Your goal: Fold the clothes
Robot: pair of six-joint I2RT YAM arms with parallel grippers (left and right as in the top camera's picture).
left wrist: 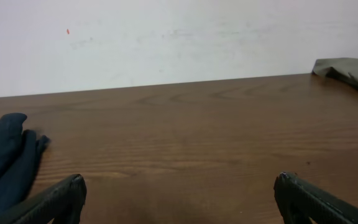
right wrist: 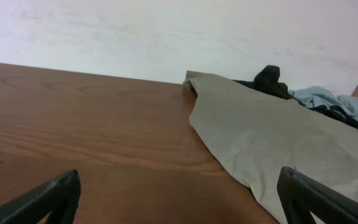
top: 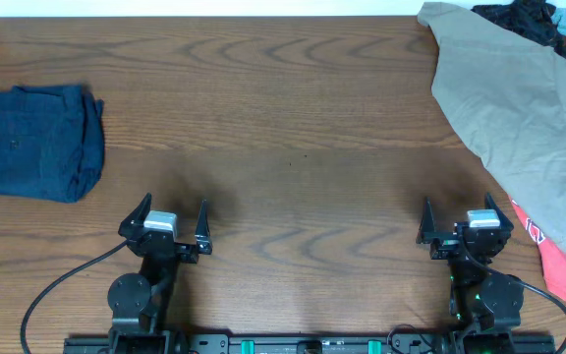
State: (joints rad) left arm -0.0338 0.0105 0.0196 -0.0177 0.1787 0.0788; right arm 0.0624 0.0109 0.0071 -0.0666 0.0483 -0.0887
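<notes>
At the far left of the counter [top: 293,118], seems finished, with the shorts [top: 32,141] folded into a compact bundle (one edge bunched) and left gripper [top: 174,208] and right gripper [top: 458,206] spread wide, empty, well apart from them.

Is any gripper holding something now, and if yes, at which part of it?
Nothing is held. The left gripper and the right gripper are open and empty; the navy shorts lie apart from both.

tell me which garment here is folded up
The navy blue shorts at the far left; the khaki garment and red-orange cloth on the right lie spread loose.
</notes>
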